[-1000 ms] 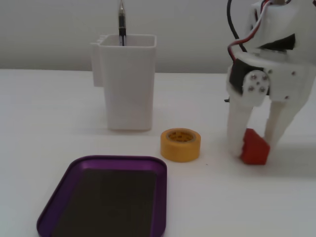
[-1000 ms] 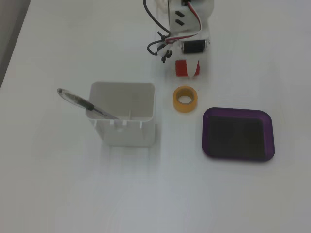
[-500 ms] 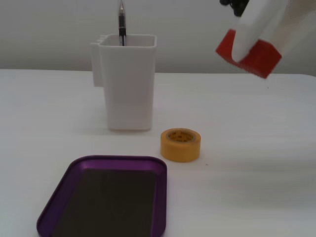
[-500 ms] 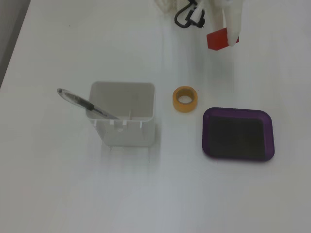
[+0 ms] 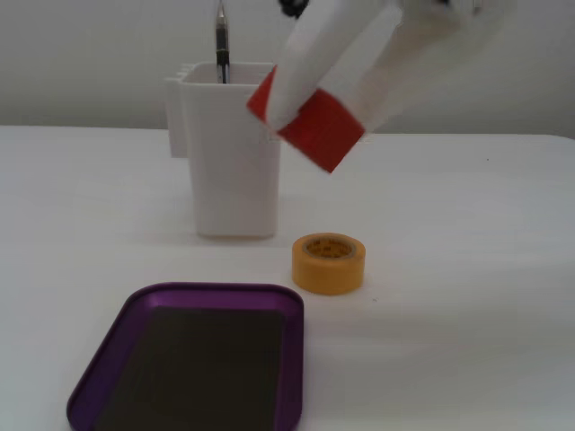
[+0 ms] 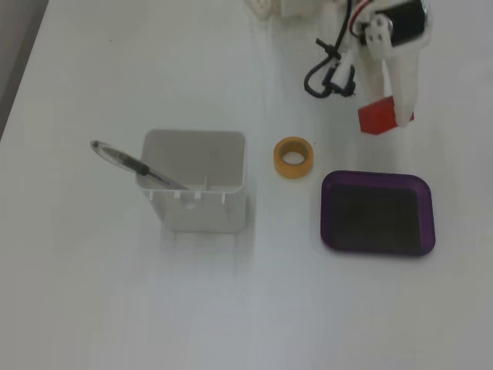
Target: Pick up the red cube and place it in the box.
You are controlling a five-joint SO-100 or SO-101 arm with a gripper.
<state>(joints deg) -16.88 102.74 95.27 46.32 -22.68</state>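
The red cube (image 5: 319, 128) is a small bright red block held between my white gripper's fingers (image 5: 305, 112), lifted well above the table. In the other fixed view the cube (image 6: 377, 117) hangs at the tip of the gripper (image 6: 387, 116), above the table just beyond the far edge of the box. The box (image 5: 135, 332) is a shallow purple tray with a dark bottom, low at the front left; in the other fixed view the box (image 6: 377, 179) lies at the right, below the cube. The gripper is shut on the cube.
A yellow tape roll (image 5: 329, 263) stands on the white table between the box and a tall white plastic container (image 5: 232, 171) that holds a pen (image 6: 135, 164). The tape roll (image 6: 293, 156) and container (image 6: 196, 196) lie behind the box.
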